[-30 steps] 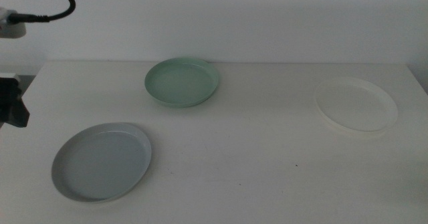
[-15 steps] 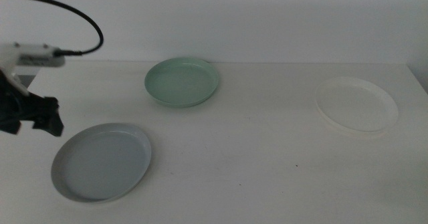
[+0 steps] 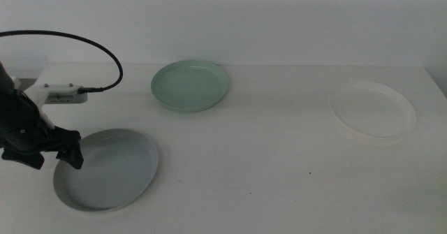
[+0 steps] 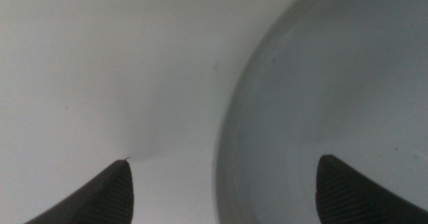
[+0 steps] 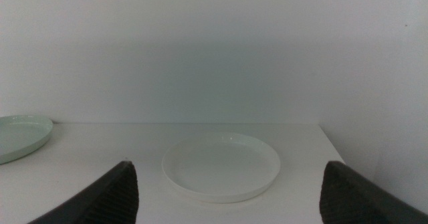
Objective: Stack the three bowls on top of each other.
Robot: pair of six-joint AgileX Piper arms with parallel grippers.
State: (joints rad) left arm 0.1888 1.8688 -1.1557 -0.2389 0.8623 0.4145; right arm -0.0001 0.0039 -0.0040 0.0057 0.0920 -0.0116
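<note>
Bowls sit apart on the tabletop (image 3: 265,164): mint bowl (image 3: 190,85) far, white bowl (image 3: 372,110) right. Left end effector (image 3: 42,154) spreads wide open over the grey bowl's (image 3: 108,169) left rim, one jaw on each side.

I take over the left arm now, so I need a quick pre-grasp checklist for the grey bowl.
1. Left gripper open: ok.
2. Jaws straddle the rim of the grey bowl, one inside, one outside: ok.
3. Jaws low enough to pinch the rim: cannot tell.
4. Green bowl and white bowl empty, apart from the grey one: ok.
5. Right gripper back, facing the white bowl: ok.
</note>
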